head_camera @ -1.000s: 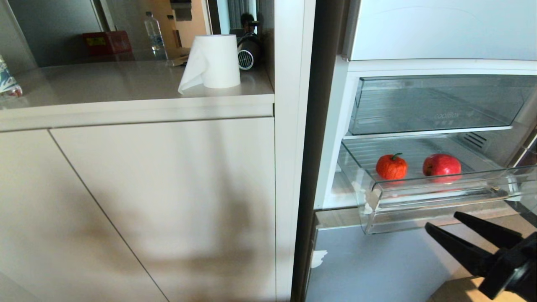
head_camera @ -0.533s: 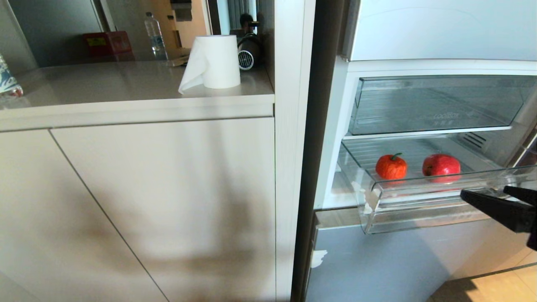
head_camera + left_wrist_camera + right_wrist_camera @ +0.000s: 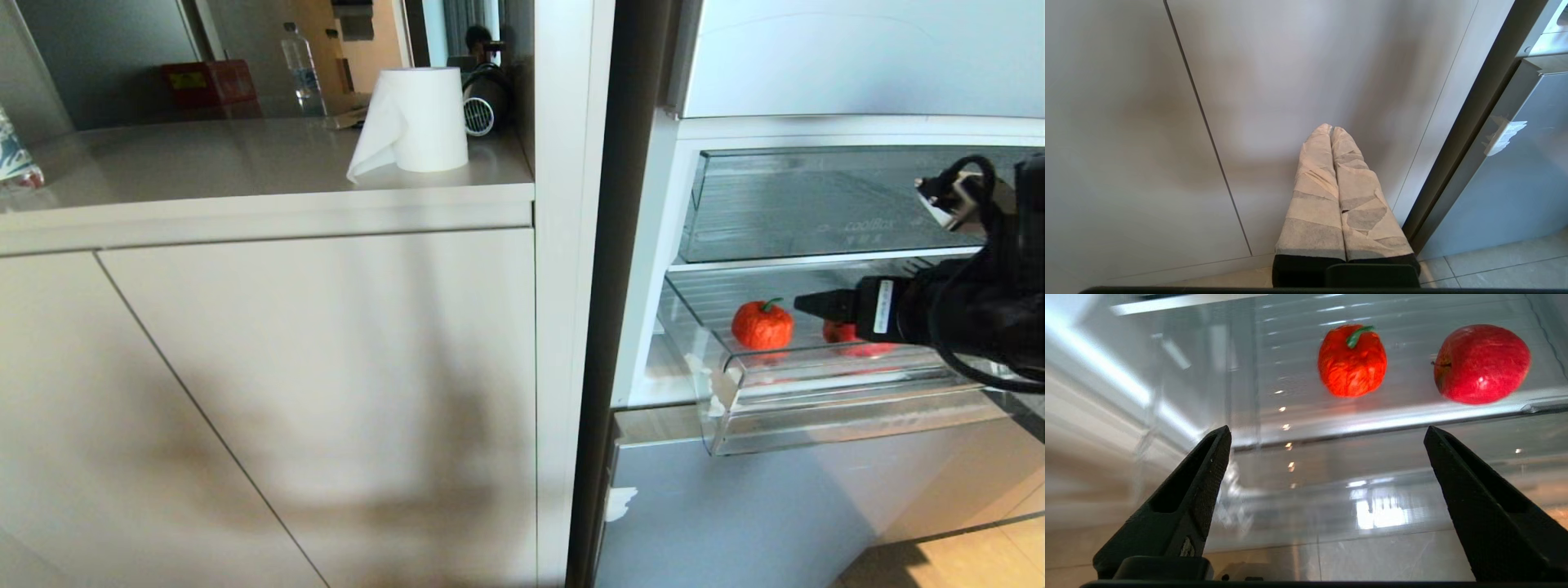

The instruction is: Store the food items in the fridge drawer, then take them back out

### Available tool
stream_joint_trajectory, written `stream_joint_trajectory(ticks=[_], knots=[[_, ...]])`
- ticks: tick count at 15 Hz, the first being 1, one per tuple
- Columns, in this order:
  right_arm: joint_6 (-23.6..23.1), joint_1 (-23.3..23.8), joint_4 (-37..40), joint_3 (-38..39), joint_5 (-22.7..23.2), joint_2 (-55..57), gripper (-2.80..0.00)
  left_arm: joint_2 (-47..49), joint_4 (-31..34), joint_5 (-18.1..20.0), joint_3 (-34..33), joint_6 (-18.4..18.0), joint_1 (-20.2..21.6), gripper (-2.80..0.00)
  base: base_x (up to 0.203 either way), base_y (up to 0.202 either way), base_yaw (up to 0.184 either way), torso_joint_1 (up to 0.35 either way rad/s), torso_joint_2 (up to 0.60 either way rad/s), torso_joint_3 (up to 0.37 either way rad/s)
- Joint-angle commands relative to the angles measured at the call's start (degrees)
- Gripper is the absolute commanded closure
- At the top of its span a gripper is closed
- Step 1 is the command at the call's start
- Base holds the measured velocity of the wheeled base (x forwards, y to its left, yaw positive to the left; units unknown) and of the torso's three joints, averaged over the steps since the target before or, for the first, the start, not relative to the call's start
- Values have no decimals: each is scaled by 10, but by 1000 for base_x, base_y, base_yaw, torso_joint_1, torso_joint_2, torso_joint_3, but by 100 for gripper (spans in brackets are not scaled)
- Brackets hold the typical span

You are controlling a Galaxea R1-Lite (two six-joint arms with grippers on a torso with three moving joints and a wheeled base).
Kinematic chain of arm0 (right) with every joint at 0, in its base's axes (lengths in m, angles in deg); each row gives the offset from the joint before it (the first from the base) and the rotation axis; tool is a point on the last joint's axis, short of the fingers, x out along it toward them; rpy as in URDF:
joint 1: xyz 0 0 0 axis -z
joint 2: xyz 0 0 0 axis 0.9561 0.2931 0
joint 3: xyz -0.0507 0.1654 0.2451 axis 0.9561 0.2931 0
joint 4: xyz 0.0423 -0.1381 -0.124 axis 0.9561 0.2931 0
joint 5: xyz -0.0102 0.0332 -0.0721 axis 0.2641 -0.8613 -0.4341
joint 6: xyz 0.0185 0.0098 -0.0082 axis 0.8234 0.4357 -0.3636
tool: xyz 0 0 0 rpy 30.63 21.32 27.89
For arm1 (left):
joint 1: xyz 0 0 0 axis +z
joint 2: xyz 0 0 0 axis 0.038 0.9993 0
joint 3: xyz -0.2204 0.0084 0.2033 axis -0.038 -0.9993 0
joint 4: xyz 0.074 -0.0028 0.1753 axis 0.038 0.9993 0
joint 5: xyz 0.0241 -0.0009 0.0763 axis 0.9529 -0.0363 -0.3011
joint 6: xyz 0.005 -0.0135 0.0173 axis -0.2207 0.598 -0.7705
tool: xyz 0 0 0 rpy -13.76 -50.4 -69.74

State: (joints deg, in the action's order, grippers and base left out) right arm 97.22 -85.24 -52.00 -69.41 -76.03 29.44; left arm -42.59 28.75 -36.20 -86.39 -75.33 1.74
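Note:
The fridge drawer [image 3: 816, 384], a clear bin with a ribbed floor, stands pulled out. The fuzzy orange-red fruit [image 3: 762, 325] sits inside it at the left. Beside it the red apple [image 3: 842, 333] is mostly hidden behind my right gripper [image 3: 808, 305], which reaches in from the right at the drawer's rim height. In the right wrist view that gripper [image 3: 1327, 430] is open and empty, with the orange-red fruit [image 3: 1352, 361] and the apple [image 3: 1481, 363] beyond the drawer's front lip [image 3: 1372, 424]. My left gripper [image 3: 1331, 128] is shut, parked low, facing a cabinet door.
An upper clear bin [image 3: 816, 204] sits directly above the drawer. A pale-blue panel [image 3: 735, 514] lies below it. Left of the fridge frame [image 3: 571, 286] is a counter [image 3: 245, 163] with a paper roll [image 3: 416, 118] over cabinet doors.
My right gripper has risen from the lower right corner to drawer height and turned to point left across the apple. Its jaws have spread wider. Both fruits have stayed put.

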Motion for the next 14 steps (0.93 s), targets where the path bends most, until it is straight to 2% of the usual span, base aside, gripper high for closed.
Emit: stream_joint_trajectory(ticks=[1,5,10,14], knots=[[0,14,22,-51,1,86,-280,0,0,0,0,0,0,0,0,0,0,0,0,0],[-10,27,112,-112,12,135,-280,0,0,0,0,0,0,0,0,0,0,0,0,0],[-17,52,242,-132,52,72,-280,0,0,0,0,0,0,0,0,0,0,0,0,0],[-23,66,276,-136,64,45,-280,0,0,0,0,0,0,0,0,0,0,0,0,0]])
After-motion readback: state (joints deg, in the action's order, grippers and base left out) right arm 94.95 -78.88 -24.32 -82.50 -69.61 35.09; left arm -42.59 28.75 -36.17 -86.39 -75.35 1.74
